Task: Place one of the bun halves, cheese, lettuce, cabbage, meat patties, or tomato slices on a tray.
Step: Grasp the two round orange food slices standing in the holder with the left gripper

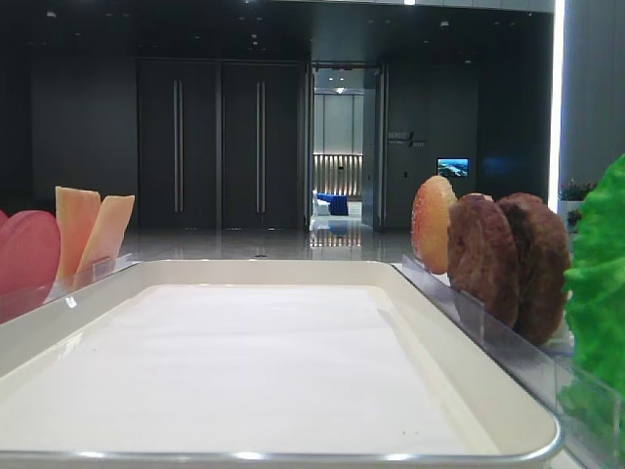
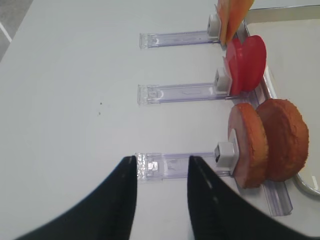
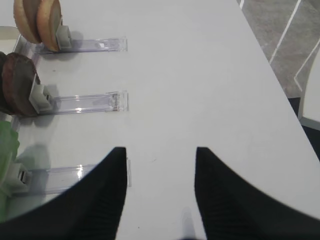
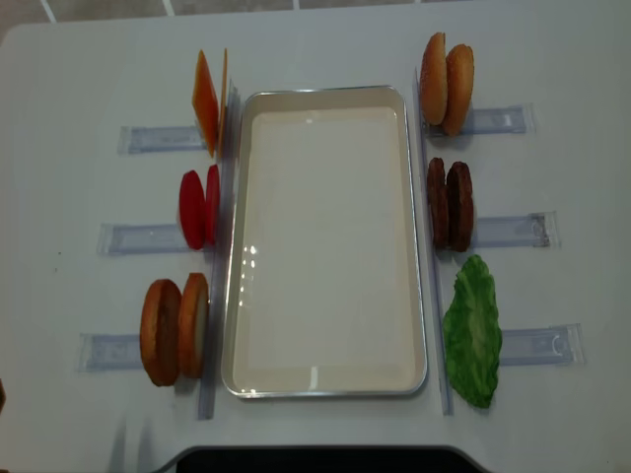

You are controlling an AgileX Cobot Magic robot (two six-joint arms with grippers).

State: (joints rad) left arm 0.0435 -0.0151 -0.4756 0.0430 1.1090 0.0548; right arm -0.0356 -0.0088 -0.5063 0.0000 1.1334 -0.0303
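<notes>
The white tray (image 4: 325, 246) lies bare in the middle of the table. To its left stand the cheese (image 4: 210, 103), tomato slices (image 4: 197, 207) and two bun halves (image 4: 175, 330). To its right stand two more bun halves (image 4: 446, 71), the meat patties (image 4: 450, 205) and the lettuce (image 4: 471, 330). No cabbage is in view. My left gripper (image 2: 161, 162) is open and holds nothing, hovering short of the clear holder left of the bun halves (image 2: 267, 142). My right gripper (image 3: 161, 152) is open and holds nothing, over bare table right of the lettuce (image 3: 7, 145) and patties (image 3: 17, 85).
Each food stands in a narrow clear plastic holder (image 4: 508, 232) reaching outward from the tray. The table's right edge (image 3: 272, 65) drops to the floor. Both grippers are outside the overhead view.
</notes>
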